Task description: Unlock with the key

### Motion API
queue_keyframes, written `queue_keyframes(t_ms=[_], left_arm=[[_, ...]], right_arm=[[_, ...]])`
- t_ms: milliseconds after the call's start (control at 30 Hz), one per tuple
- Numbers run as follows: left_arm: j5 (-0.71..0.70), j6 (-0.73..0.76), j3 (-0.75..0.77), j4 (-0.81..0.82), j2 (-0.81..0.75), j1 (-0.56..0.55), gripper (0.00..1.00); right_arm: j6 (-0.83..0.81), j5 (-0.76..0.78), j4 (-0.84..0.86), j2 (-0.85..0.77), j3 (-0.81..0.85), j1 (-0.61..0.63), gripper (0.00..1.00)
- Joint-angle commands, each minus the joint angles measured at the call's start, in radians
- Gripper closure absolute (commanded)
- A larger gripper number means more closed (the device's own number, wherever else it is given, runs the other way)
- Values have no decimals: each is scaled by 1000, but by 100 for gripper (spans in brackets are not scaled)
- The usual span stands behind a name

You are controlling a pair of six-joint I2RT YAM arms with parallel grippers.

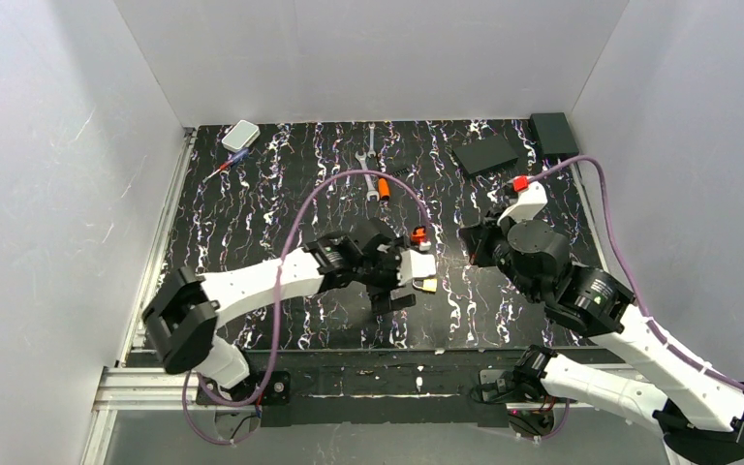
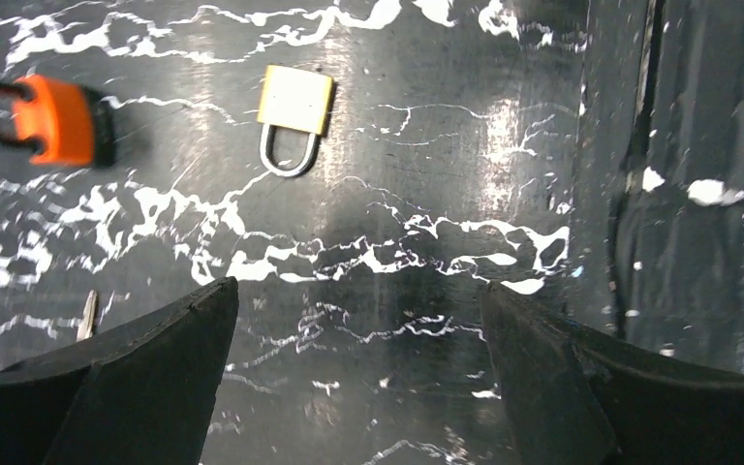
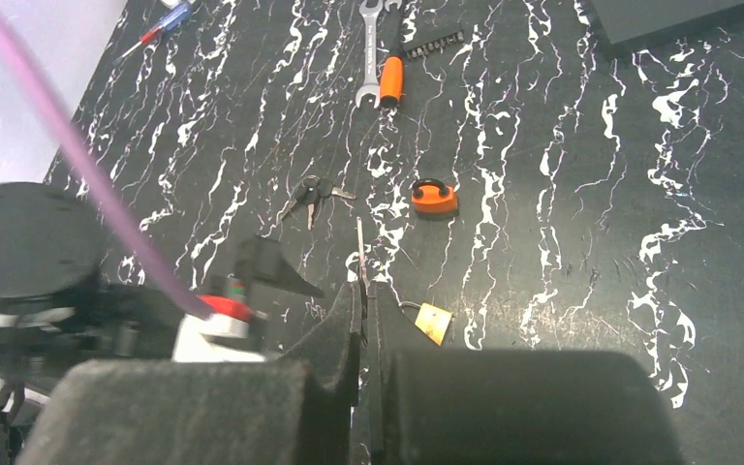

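Observation:
The small brass padlock (image 2: 294,107) lies flat on the black marbled table, shackle toward my left gripper (image 2: 358,286). That gripper is open, its two dark fingers wide apart and short of the padlock, with nothing between them. From above, the left gripper (image 1: 402,281) sits just left of the brass padlock (image 1: 427,285). My right gripper (image 3: 362,291) is shut on the key (image 3: 359,250), a thin silvery blade seen edge-on that sticks out past the fingertips. It hovers to the right of the brass padlock (image 3: 433,322). From above, the right gripper (image 1: 467,244) shows only as a dark mass.
An orange padlock (image 3: 434,198) lies beyond the brass one, with a small bunch of keys (image 3: 308,197) to its left. Wrenches (image 3: 371,48) and an orange-handled tool (image 3: 391,79) lie farther back. A screwdriver (image 1: 225,167), a white box (image 1: 240,135) and black boxes (image 1: 484,155) line the far edge.

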Motion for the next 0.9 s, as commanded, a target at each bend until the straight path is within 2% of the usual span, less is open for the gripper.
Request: queue_keyframes(t_ms=[0, 267, 433, 633, 867], left_arm=[[82, 213, 93, 11, 105, -3, 6], [83, 263, 210, 39, 270, -7, 10], [92, 277, 312, 1, 378, -7, 11], [89, 297, 424, -84, 513, -8, 20], [58, 293, 439, -96, 564, -7, 23]], right_arm=[[49, 49, -12, -31, -1, -1, 99], [75, 126, -52, -106, -5, -1, 99], [50, 146, -59, -145, 7, -1, 99], [40, 140, -68, -176, 17, -1, 99], [32, 127, -76, -192, 27, 0, 99]])
